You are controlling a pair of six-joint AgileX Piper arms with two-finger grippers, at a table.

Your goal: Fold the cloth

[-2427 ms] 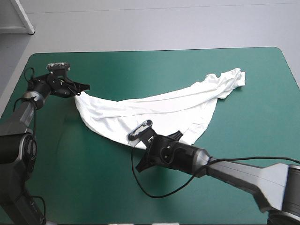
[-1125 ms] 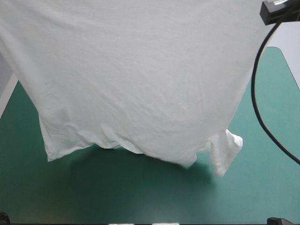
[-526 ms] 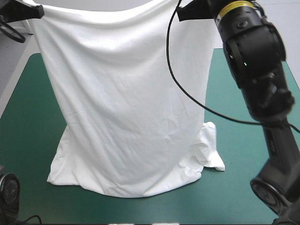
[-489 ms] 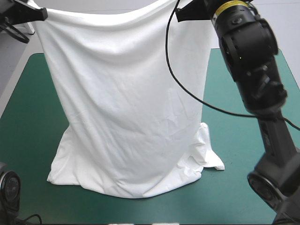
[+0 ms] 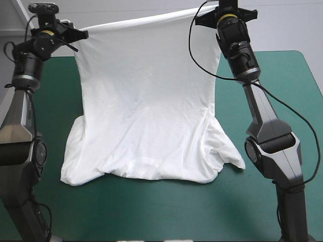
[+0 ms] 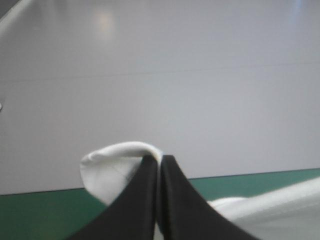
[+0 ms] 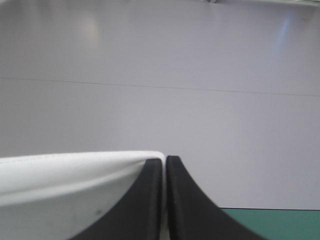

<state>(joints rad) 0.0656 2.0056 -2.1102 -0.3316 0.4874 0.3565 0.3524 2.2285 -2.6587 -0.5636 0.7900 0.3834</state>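
Note:
The white T-shirt (image 5: pixel 146 96) hangs stretched between both raised arms, its lower part heaped on the teal-green table (image 5: pixel 282 91). At the shirt's upper left corner my left gripper (image 5: pixel 79 35) is shut on the T-shirt. At the upper right corner my right gripper (image 5: pixel 204 20) is shut on it too. In the left wrist view a small fold of the T-shirt (image 6: pixel 117 160) curls over the closed black fingers (image 6: pixel 172 200) of the left gripper (image 6: pixel 161 159). In the right wrist view the T-shirt's taut edge (image 7: pixel 70 185) runs off sideways from the right gripper (image 7: pixel 164 159).
The shirt's shoulder end and both sleeves (image 5: pixel 229 154) lie on the table toward the near side. Bare cover shows along the near edge (image 5: pixel 166 212) and on both sides of the shirt.
Both arms have carried the held edge farther toward the table's far side. The cloth has been raised to hang, and less of it rests on the table.

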